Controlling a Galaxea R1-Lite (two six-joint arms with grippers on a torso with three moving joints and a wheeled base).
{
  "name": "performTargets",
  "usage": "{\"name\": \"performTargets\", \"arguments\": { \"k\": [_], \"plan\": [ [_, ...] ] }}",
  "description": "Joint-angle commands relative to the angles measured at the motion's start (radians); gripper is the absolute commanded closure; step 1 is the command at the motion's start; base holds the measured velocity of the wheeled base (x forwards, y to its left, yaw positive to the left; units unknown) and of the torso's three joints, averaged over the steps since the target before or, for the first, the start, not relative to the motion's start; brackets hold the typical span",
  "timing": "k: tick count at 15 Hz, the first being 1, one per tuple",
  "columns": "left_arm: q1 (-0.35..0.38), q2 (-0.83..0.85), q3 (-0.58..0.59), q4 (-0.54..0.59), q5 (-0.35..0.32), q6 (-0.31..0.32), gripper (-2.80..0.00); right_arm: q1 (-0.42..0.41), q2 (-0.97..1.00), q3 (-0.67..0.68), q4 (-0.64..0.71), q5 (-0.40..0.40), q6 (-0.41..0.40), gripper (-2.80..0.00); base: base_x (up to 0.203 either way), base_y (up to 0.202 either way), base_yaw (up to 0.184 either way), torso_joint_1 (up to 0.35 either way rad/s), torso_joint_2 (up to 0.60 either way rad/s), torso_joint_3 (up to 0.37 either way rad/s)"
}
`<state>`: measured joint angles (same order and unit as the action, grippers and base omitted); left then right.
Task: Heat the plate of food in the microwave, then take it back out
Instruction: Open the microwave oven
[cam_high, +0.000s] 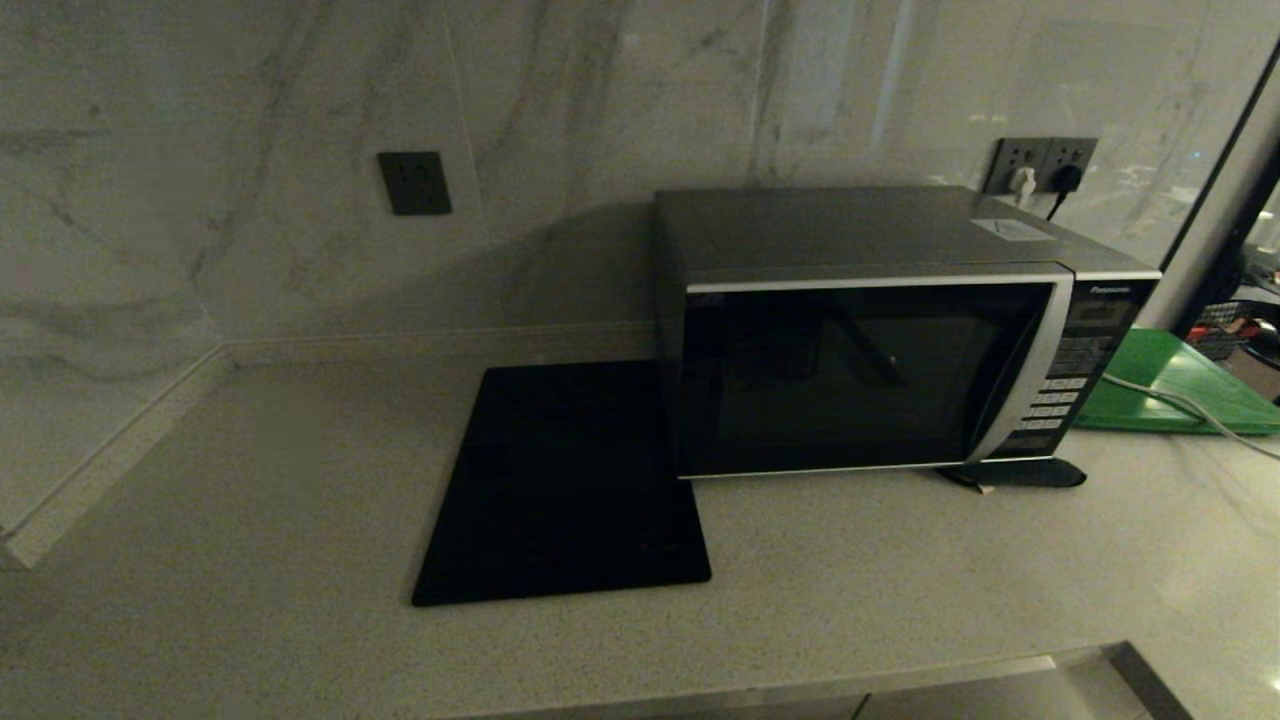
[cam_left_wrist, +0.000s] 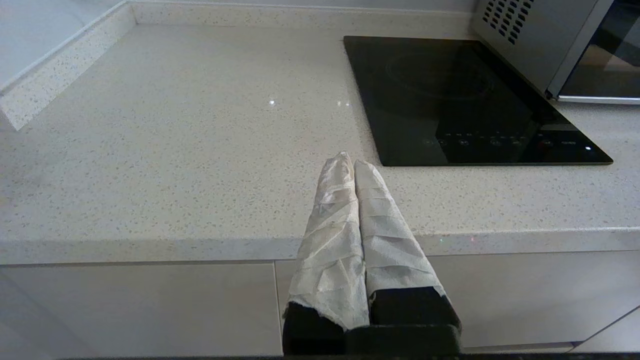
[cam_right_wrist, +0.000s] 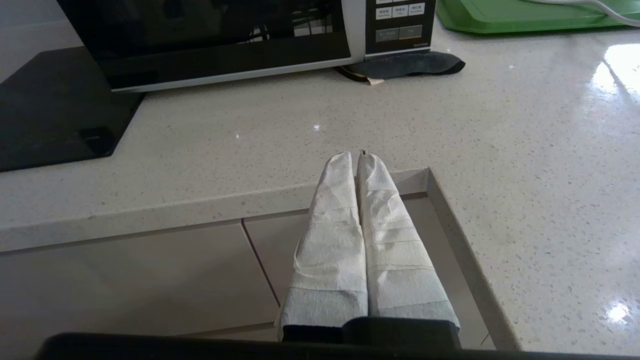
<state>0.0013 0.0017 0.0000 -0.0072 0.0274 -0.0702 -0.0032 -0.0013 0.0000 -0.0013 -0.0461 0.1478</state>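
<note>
The dark grey-and-silver microwave (cam_high: 880, 330) stands on the counter against the wall with its glass door closed; a corner of it shows in the left wrist view (cam_left_wrist: 550, 45) and its lower front in the right wrist view (cam_right_wrist: 225, 45). The plate of food is not in view. Neither arm shows in the head view. My left gripper (cam_left_wrist: 350, 162) hangs shut over the counter's front edge, in front of the black glass square. My right gripper (cam_right_wrist: 354, 159) is shut too, over the counter's front edge in front of the microwave. Both pairs of fingers are wrapped in white tape and hold nothing.
A flat black glass square (cam_high: 570, 480) lies left of the microwave. A green board (cam_high: 1170, 390) with a white cable (cam_high: 1190, 405) across it lies to the right. A dark cloth (cam_high: 1020, 473) sticks out under the microwave's right front corner. Wall sockets (cam_high: 1040, 165) are behind it.
</note>
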Motion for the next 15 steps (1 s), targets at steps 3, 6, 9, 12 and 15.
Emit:
{"name": "performTargets", "arguments": {
  "k": [3,6,9,12,15],
  "plan": [
    [0.0,0.0,0.0,0.0,0.0,0.0,0.0,0.0,0.001,0.002,0.0,0.0,0.001,0.0,0.0,0.0,0.0,0.0,0.0,0.0],
    [0.0,0.0,0.0,0.0,0.0,0.0,0.0,0.0,0.001,0.002,-0.001,0.0,0.001,0.0,0.0,0.0,0.0,0.0,0.0,0.0],
    [0.0,0.0,0.0,0.0,0.0,0.0,0.0,0.0,0.001,0.002,0.0,-0.005,0.001,0.0,0.0,0.0,0.0,0.0,0.0,0.0],
    [0.0,0.0,0.0,0.0,0.001,0.0,0.0,0.0,0.001,0.002,-0.062,-0.012,-0.008,0.0,0.0,0.0,0.0,0.0,0.0,0.0],
    [0.0,0.0,0.0,0.0,0.002,0.0,0.0,0.0,0.001,-0.066,-0.118,-0.018,-0.078,0.0,0.0,0.0,0.0,0.0,0.0,0.0]
  ]
}}
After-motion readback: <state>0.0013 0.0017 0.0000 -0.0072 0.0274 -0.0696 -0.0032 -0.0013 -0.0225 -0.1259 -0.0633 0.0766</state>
